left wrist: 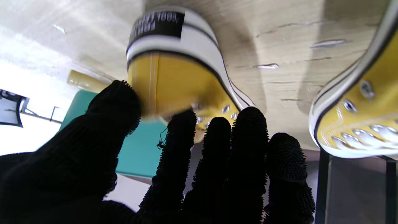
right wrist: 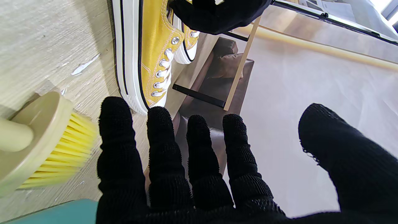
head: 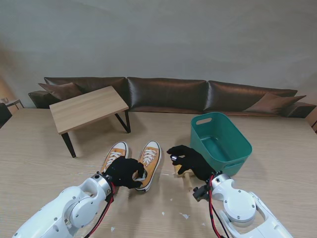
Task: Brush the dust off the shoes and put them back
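Beside the shoes [head: 132, 161]: teal bin [head: 221, 141], brush [right wrist: 40, 140].

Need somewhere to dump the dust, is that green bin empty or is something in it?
Empty as far as visible: the stand view shows the green bin open-topped, with only bare teal floor and walls inside; its near corner is hidden.

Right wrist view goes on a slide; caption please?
Open right hand beside the yellow-bristled brush on the table, yellow sneakers beyond.

Even, soft light; left wrist view blurs the shoe heel [left wrist: 168, 74], glare beyond.
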Tool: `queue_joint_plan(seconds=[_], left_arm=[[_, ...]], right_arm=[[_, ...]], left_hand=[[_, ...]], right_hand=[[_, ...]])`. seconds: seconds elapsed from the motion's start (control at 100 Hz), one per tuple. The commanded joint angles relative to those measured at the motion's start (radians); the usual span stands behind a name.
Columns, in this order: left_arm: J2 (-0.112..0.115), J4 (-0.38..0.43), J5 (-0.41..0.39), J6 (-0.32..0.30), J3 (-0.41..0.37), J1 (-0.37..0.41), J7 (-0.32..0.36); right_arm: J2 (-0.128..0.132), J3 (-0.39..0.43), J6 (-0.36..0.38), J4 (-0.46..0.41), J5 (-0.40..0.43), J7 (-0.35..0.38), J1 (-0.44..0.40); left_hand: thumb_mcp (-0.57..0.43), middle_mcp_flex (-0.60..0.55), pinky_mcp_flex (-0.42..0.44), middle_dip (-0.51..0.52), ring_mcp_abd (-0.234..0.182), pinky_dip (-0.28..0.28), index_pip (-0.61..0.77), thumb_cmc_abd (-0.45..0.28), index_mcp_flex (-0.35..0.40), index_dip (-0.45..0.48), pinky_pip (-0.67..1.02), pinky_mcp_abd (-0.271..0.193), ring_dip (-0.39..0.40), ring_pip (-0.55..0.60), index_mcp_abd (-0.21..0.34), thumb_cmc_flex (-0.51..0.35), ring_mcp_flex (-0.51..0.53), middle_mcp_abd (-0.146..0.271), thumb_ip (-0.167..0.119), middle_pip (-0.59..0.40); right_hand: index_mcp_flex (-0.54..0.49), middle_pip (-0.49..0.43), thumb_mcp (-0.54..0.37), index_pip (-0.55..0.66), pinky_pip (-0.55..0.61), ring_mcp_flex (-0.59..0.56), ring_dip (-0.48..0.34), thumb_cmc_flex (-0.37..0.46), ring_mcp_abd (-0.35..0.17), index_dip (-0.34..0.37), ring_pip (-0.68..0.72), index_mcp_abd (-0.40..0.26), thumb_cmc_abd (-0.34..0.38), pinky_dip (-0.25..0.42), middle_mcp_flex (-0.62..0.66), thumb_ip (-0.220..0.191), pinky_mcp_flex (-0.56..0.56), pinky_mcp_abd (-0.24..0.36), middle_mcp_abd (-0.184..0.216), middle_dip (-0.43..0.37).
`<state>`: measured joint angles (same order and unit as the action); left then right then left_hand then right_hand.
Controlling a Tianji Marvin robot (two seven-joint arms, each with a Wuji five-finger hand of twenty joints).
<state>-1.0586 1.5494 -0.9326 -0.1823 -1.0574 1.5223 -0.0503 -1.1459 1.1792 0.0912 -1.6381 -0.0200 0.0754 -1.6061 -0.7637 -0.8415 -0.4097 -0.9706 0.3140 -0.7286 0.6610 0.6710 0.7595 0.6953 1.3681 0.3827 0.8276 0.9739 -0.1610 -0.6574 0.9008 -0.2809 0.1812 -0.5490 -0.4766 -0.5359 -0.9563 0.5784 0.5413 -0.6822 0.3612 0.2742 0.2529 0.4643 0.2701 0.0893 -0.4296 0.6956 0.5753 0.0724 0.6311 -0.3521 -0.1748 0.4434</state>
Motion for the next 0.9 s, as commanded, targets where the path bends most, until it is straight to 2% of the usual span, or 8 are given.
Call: queue_joint_plan(seconds=[0.0,0.19,0.29,0.41,0.49,0.61,0.76,0.89], left_arm=[[-0.003,0.029,0.010,-0.011,-0.020,0.009,0.016],[-0.007,0.087,0.061,-0.038,-0.078,0.041,0.042],[-0.012,0.120,0.080,-0.035,-0.112,0.063,0.036],[-0.019,0.168,0.169,-0.005,-0.158,0.096,0.069],[-0.027,0.175,0.221,0.000,-0.181,0.108,0.059],[-0.031,0.196,0.328,0.026,-0.217,0.130,0.098],[-0.040,0.182,0.393,0.032,-0.234,0.143,0.085],[-0.045,0.171,0.459,0.030,-0.243,0.156,0.087]], right_arm=[[-0.002,-0.005,0.000,-0.001,-0.001,0.015,-0.005],[-0.002,-0.005,0.000,-0.001,-0.002,0.017,-0.005],[-0.002,-0.006,0.003,-0.003,0.000,0.015,-0.007],[0.000,-0.010,0.005,-0.014,0.014,0.012,-0.013],[0.001,-0.012,0.006,-0.022,0.028,0.011,-0.019],[0.001,-0.014,-0.002,-0.040,0.062,-0.010,-0.031],[-0.007,-0.022,-0.025,-0.080,0.148,-0.085,-0.062],[-0.017,-0.034,-0.087,-0.128,0.268,-0.180,-0.098]], left_hand=[[-0.040,0.025,0.030,0.009,0.028,-0.030,-0.092,-0.047,0.001,-0.049,-0.004,0.006,0.014,0.020,0.027,0.047,-0.072,-0.018,-0.057,0.021],[0.045,0.001,0.048,0.085,0.060,-0.044,-0.243,-0.093,0.045,-0.137,-0.028,0.022,0.002,-0.036,0.046,0.059,-0.088,-0.033,-0.068,0.110],[0.087,-0.011,0.071,0.219,0.086,-0.029,-0.281,-0.130,0.048,-0.145,-0.087,0.025,-0.062,-0.187,0.033,0.061,-0.130,-0.032,-0.075,0.217],[0.184,0.034,0.180,0.386,0.115,0.015,-0.335,-0.199,0.029,-0.154,-0.257,0.032,-0.180,-0.437,0.003,0.035,-0.258,-0.027,-0.093,0.347],[0.241,0.050,0.229,0.453,0.118,0.046,-0.381,-0.231,0.015,-0.177,-0.373,0.037,-0.243,-0.547,-0.004,0.018,-0.308,-0.021,-0.101,0.390],[0.316,0.106,0.304,0.547,0.099,0.120,-0.437,-0.260,-0.015,-0.221,-0.600,0.027,-0.350,-0.710,0.000,-0.022,-0.397,-0.004,-0.112,0.434],[0.369,0.145,0.317,0.607,0.077,0.153,-0.457,-0.276,-0.033,-0.247,-0.804,0.004,-0.411,-0.796,0.005,-0.057,-0.446,0.004,-0.122,0.449],[0.389,0.166,0.308,0.634,0.065,0.165,-0.462,-0.281,-0.036,-0.259,-0.944,-0.007,-0.441,-0.832,-0.006,-0.075,-0.476,0.003,-0.126,0.457]], right_hand=[[-0.022,-0.007,-0.004,-0.002,-0.019,-0.022,0.015,0.004,0.003,-0.025,0.014,0.002,0.021,0.012,0.025,0.006,-0.333,-0.005,-0.009,-0.012],[-0.023,-0.008,-0.005,-0.002,-0.019,-0.021,0.015,0.005,0.003,-0.025,0.014,0.002,0.020,0.012,0.025,0.006,-0.333,-0.006,-0.009,-0.012],[-0.027,-0.009,-0.006,-0.001,-0.018,-0.023,0.015,0.006,0.004,-0.025,0.014,0.004,0.017,0.012,0.027,0.006,-0.332,-0.006,-0.008,-0.012],[-0.030,-0.009,-0.008,-0.001,-0.015,-0.025,0.015,0.002,0.004,-0.026,0.015,0.003,0.014,0.014,0.030,0.006,-0.326,-0.007,-0.009,-0.012],[-0.031,-0.009,-0.011,-0.001,-0.011,-0.027,0.015,-0.002,0.002,-0.026,0.016,0.001,0.010,0.014,0.030,0.006,-0.319,-0.007,-0.007,-0.012],[-0.044,-0.014,-0.017,0.004,0.001,-0.041,0.018,-0.008,0.004,-0.025,0.025,0.001,-0.005,0.018,0.040,0.005,-0.296,-0.015,-0.006,-0.011],[-0.096,-0.027,-0.040,0.021,0.056,-0.097,0.027,-0.026,0.008,-0.024,0.057,-0.002,-0.065,0.030,0.090,0.010,-0.230,-0.034,-0.005,-0.009],[-0.159,-0.037,-0.023,0.042,0.228,-0.166,0.054,-0.017,0.005,-0.024,0.125,-0.005,-0.134,0.025,0.154,0.022,-0.182,-0.037,0.000,-0.002]])
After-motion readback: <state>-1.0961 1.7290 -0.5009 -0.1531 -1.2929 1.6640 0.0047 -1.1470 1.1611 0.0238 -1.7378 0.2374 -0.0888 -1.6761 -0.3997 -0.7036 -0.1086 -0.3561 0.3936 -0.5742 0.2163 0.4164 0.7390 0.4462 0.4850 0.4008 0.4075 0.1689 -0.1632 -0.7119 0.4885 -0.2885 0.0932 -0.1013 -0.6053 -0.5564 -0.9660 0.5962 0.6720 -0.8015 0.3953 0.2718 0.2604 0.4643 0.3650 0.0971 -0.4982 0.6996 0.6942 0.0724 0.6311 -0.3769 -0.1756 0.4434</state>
